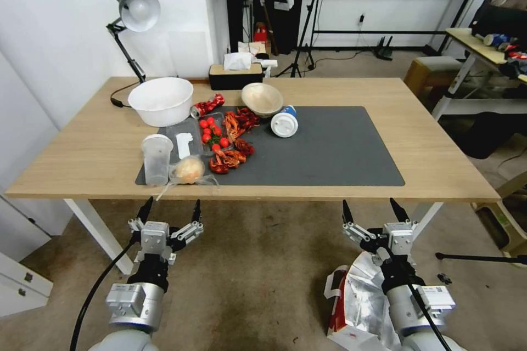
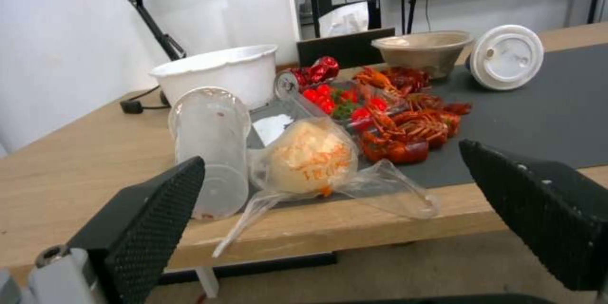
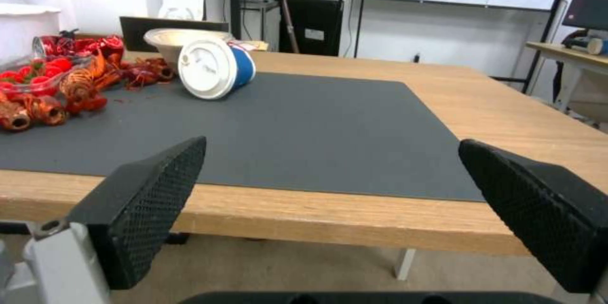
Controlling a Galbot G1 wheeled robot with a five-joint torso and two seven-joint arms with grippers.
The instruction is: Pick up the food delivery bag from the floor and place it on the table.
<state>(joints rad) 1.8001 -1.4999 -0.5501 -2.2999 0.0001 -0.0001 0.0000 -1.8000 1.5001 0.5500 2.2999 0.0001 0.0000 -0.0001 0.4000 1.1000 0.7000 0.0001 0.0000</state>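
The food delivery bag (image 1: 359,307) lies on the floor (image 1: 258,274) beside the robot's right arm, short of the table's near edge and toward its right-hand leg. Its silver lining and a white strap face upward, and the arm overlaps part of it. Nothing grips it; the pick-up has evidently not begun.

The right gripper (image 1: 376,209) is raised just below the near edge of the table (image 1: 439,148), jaws spread wide and holding nothing. Its wrist view looks level across the bare right half of the dark grey mat (image 3: 304,133). In the inspector's judgement that posture suits surveying a landing area rather than reaching for the bag, which sits lower and behind the fingers.

The left gripper (image 1: 171,209) is raised likewise below the near edge, jaws apart and empty, facing the cluttered left portion of the mat.

That clutter comprises a clear plastic cup (image 1: 156,158) and a bagged bun (image 1: 188,170) at the mat's near left corner, crayfish (image 1: 230,156) and a tray of cherry tomatoes (image 1: 211,132) behind them, and a white bowl (image 1: 161,100) toward the far left. A tipped blue cup (image 1: 284,120) lies mid-mat. The mat's right half is probably the only place with room for the bag.
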